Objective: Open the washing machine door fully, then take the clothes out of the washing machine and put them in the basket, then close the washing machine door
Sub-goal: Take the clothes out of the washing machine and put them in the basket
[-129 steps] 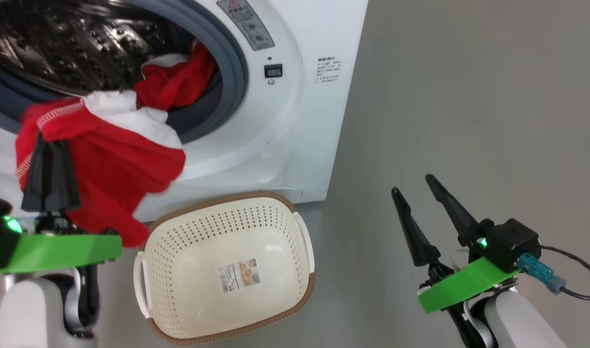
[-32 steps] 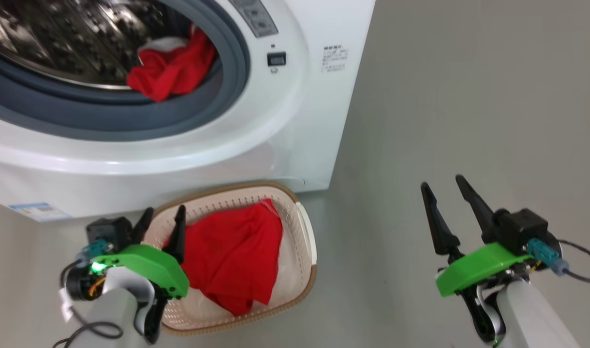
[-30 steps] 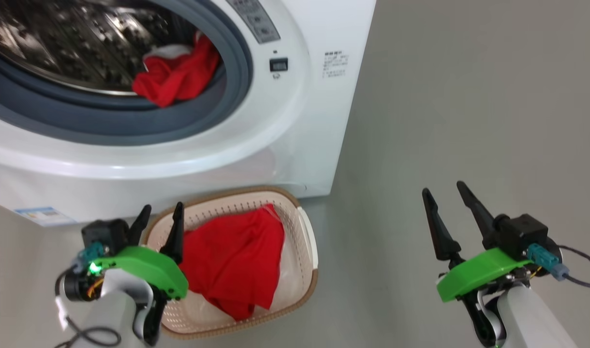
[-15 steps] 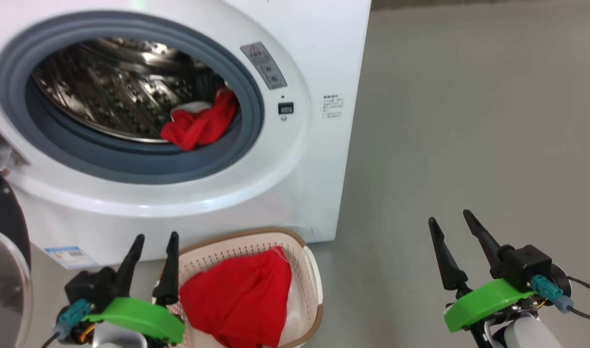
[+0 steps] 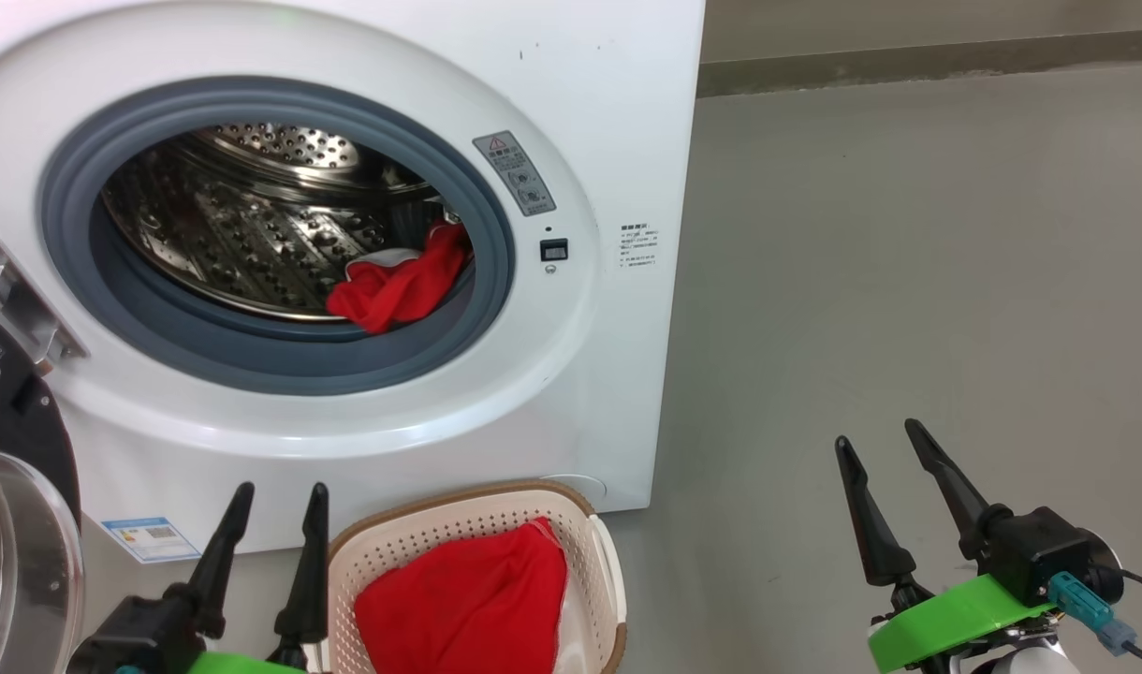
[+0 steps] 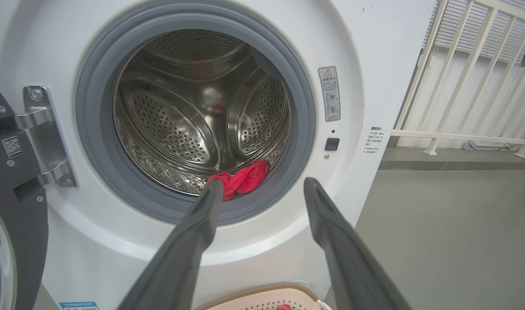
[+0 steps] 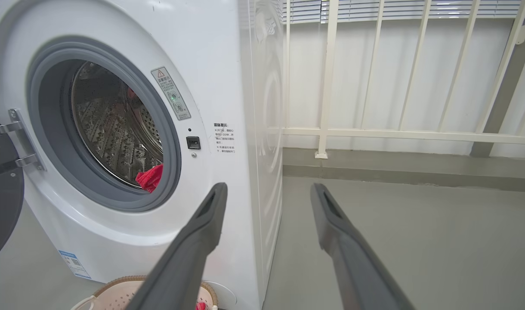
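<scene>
The white washing machine [image 5: 618,122] stands with its door [image 5: 14,524] swung open at the left. Red clothes [image 5: 398,285] lie at the drum's lower right edge, and they show as red clothes [image 6: 241,178] past my left fingers. A red garment [image 5: 463,608] lies in the cream basket [image 5: 459,520] on the floor below the opening. My left gripper [image 5: 281,496] is open and empty just left of the basket, pointing at the drum. My right gripper [image 5: 880,440] is open and empty over the floor to the machine's right.
Grey floor [image 5: 908,262] stretches to the right of the machine. A cream railing [image 7: 396,133] runs in front of a white wall behind it. The door hinge bracket [image 6: 47,142] sits at the opening's left side.
The head camera has tilted up, so the whole drum opening and the door now show. A garment that hung from my left gripper seconds ago lies in the basket. Both grippers sit lower in view.
</scene>
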